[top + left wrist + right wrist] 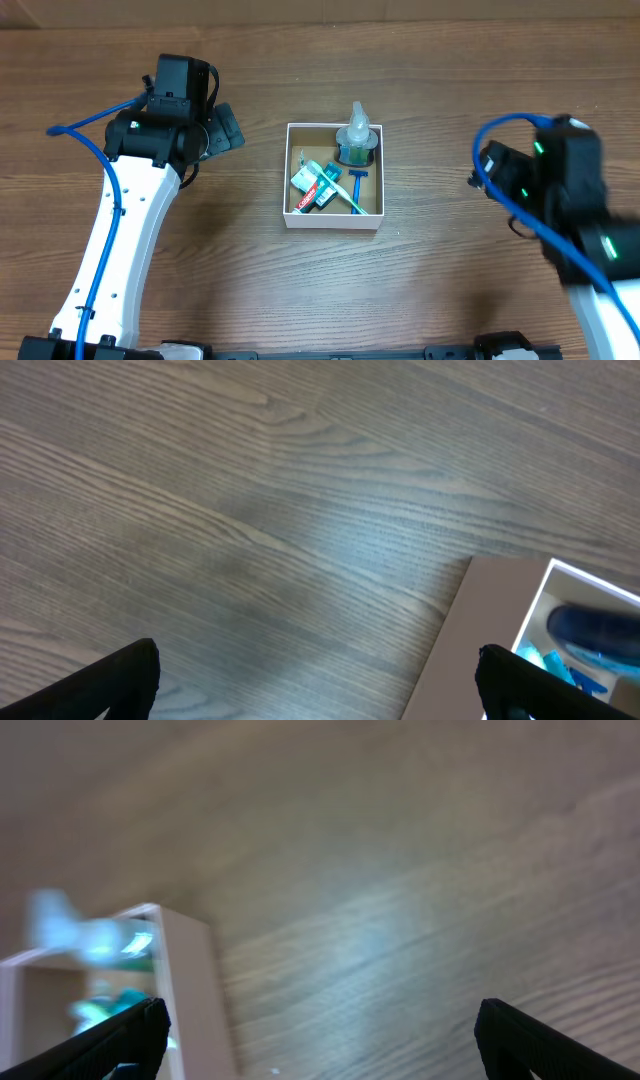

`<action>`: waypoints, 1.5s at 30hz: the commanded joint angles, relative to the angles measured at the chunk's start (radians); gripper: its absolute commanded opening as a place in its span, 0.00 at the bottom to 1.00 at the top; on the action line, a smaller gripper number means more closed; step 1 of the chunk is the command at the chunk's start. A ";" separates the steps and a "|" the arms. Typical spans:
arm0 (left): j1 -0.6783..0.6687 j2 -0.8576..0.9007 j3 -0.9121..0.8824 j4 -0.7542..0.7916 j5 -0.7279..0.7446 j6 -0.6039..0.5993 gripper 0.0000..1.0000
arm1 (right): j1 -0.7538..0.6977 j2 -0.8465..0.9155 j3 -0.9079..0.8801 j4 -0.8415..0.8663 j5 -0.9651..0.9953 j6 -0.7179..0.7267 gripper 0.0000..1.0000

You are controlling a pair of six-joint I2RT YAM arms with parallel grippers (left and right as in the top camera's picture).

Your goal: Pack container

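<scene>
The container (333, 220), a shallow square box with white walls and a brown inside, sits mid-table. In it lie a toothpaste tube (312, 186), a green toothbrush (348, 196), a blue razor (358, 178) and a clear bottle (356, 138) leaning on its far right corner. My left gripper (318, 690) is open and empty over bare wood left of the box; the box wall (480, 622) shows at its right. My right gripper (320, 1040) is open and empty to the right of the box wall (190, 980); this view is blurred.
The wooden table (440, 290) lies all around the box. The left arm (150, 180) stands left of the box and the right arm (560, 200) at the far right. A blue cable (100, 250) runs along the left arm.
</scene>
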 commanded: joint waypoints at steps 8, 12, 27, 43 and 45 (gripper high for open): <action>0.000 0.004 0.010 0.000 -0.013 0.021 1.00 | 0.105 -0.575 -0.036 0.013 0.025 0.004 1.00; 0.000 0.004 0.010 0.000 -0.013 0.020 1.00 | 0.084 -0.765 -0.176 0.103 0.025 0.004 1.00; 0.000 0.004 0.010 0.000 -0.013 0.021 1.00 | 0.001 -0.966 -0.876 0.917 -0.276 -0.298 1.00; 0.000 0.004 0.010 0.000 -0.013 0.020 1.00 | -0.032 -0.986 -1.085 0.792 -0.299 -0.334 1.00; 0.000 0.004 0.010 0.000 -0.013 0.021 1.00 | -0.032 -0.986 -1.085 0.717 -0.298 -0.334 1.00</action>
